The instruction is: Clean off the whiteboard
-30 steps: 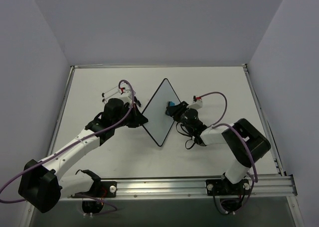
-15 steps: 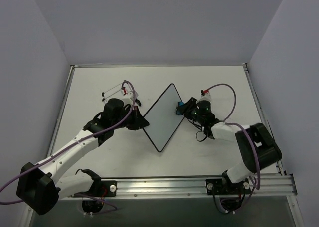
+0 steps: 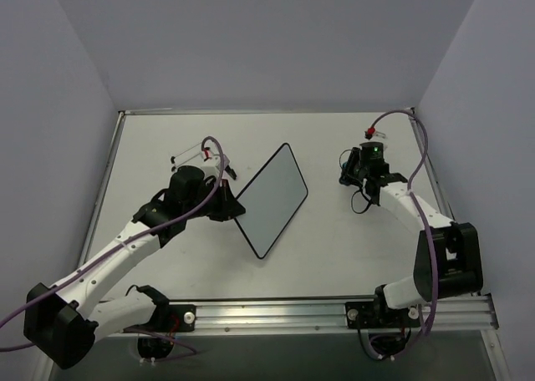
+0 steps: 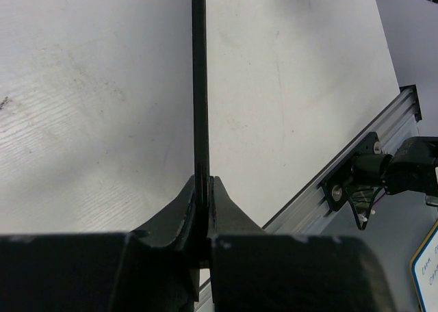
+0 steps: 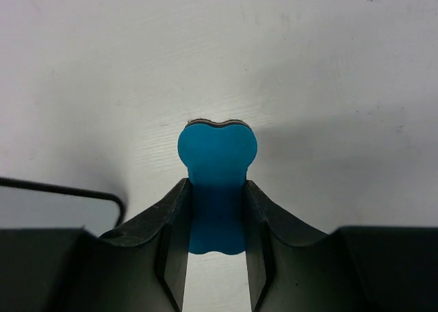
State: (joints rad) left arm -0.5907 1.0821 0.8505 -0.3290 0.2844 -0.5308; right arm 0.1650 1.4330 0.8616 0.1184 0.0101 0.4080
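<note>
The whiteboard (image 3: pixel 272 199), white with a thin black frame and no writing visible, is held tilted above the table centre. My left gripper (image 3: pixel 228 204) is shut on its left edge; in the left wrist view the board's black edge (image 4: pixel 199 86) runs straight up from between the jaws of my left gripper (image 4: pixel 204 189). My right gripper (image 3: pixel 346 171) is at the right rear of the table, well apart from the board, shut on the blue eraser (image 5: pixel 217 182). A corner of the board's frame (image 5: pixel 102 194) shows at the left of the right wrist view.
A small stand with thin white legs lies on the table behind the left arm. A metal rail (image 3: pixel 334 310) runs along the near edge. Purple cables loop over both arms. Grey walls enclose the table.
My right gripper has pulled the eraser off the board and moved right and back. The left gripper has turned the board, its face now flatter toward the camera.
</note>
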